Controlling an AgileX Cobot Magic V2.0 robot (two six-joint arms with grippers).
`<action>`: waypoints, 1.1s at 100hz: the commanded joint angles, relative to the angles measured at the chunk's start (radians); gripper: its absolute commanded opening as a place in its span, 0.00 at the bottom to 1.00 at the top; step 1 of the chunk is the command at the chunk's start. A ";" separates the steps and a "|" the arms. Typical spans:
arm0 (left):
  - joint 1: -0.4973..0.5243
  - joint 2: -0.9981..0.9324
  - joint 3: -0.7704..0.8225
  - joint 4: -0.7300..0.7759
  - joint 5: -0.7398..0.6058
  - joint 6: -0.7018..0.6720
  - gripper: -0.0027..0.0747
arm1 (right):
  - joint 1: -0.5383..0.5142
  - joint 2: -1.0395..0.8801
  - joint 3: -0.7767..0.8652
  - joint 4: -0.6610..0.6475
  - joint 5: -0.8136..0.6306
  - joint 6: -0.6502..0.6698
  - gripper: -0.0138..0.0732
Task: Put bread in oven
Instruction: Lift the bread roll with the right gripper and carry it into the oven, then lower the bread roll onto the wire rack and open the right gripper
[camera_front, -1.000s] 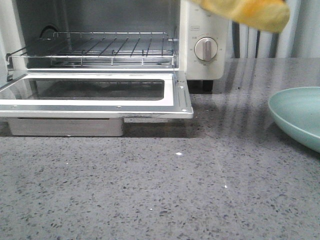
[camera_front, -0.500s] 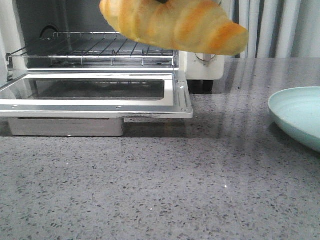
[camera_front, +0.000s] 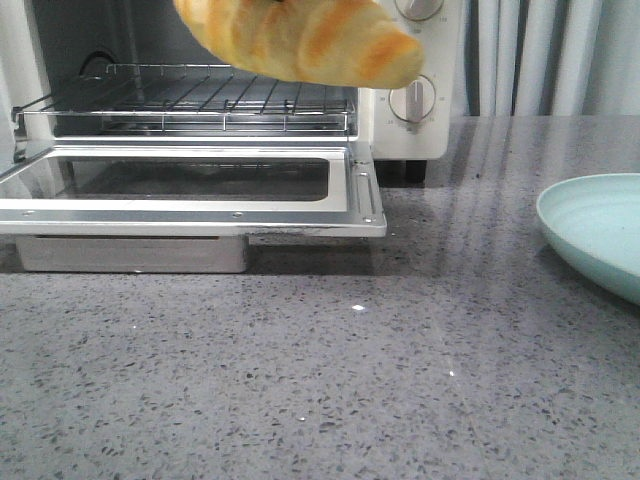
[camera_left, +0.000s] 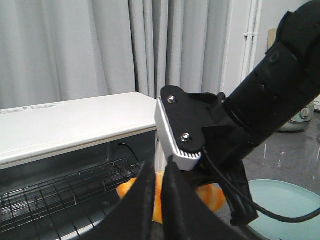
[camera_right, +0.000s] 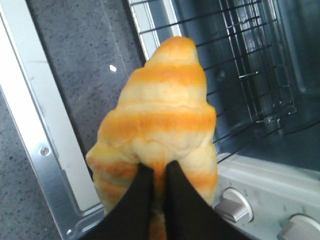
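Over the last second the bread (camera_front: 300, 40) travelled leftward across the front view. It began as a yellow tip at the upper right, above the oven's (camera_front: 405, 120) knob. Half a second later it hung lower, in front of the knob and hiding it. It then shifted further left and slightly up, so that it sat in front of the oven's open cavity above the wire rack (camera_front: 200, 95), with the knob (camera_front: 412, 99) uncovered again. Right gripper (camera_right: 156, 172) remained clamped on the bread throughout.
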 joint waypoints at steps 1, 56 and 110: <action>-0.006 0.006 -0.034 -0.002 0.040 0.004 0.01 | -0.001 -0.012 -0.072 -0.045 -0.049 -0.010 0.07; -0.006 0.006 -0.034 -0.002 0.044 0.004 0.01 | -0.003 0.123 -0.153 -0.105 -0.147 -0.006 0.07; -0.006 0.006 -0.034 -0.002 0.074 0.005 0.01 | -0.057 0.165 -0.153 -0.166 -0.237 0.033 0.07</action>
